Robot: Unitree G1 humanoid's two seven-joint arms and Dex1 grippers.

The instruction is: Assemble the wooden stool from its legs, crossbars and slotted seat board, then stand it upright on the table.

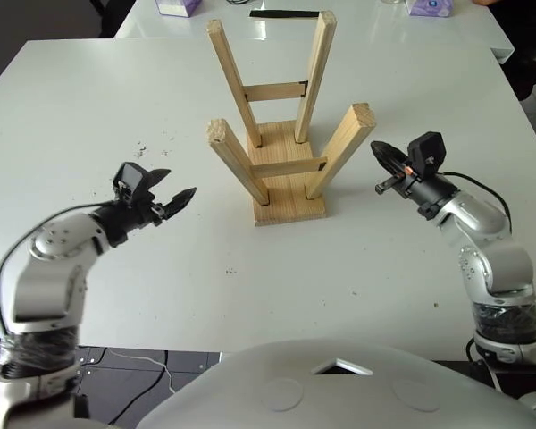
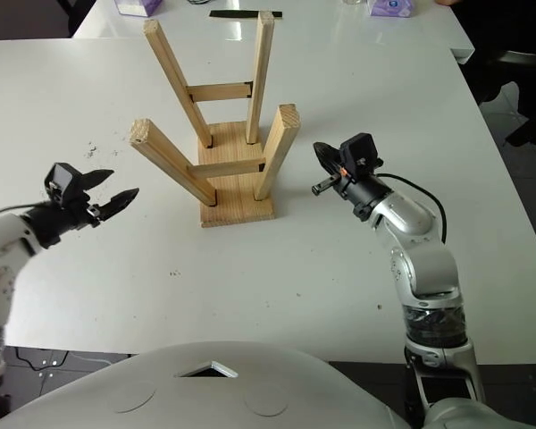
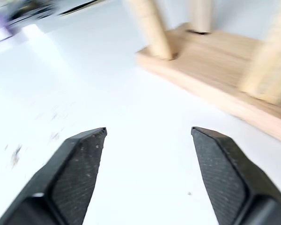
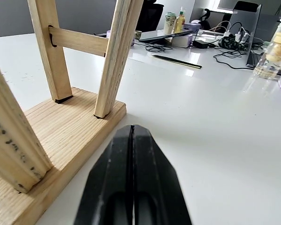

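The wooden stool (image 1: 281, 134) rests upside down in the middle of the white table (image 1: 89, 116). Its slotted seat board (image 1: 290, 204) lies flat, and its legs splay upward, joined by two crossbars (image 1: 288, 166). To the stool's left, my left gripper (image 1: 171, 198) hovers open just above the table, its fingers (image 3: 75, 168) pointing at the seat board (image 3: 234, 61). Right of the stool, my right gripper (image 1: 381, 152) is shut on nothing, tip aimed toward the near right leg (image 1: 343, 147). The seat board (image 4: 56, 126) and legs fill the left side of the right wrist view.
A black strip (image 1: 284, 14) and small purple packs (image 1: 179, 7) lie beyond the far edge of the table. Dark specks (image 1: 141, 147) dot the surface near my left gripper. A second desk with cables and bottles (image 4: 225, 37) stands beyond.
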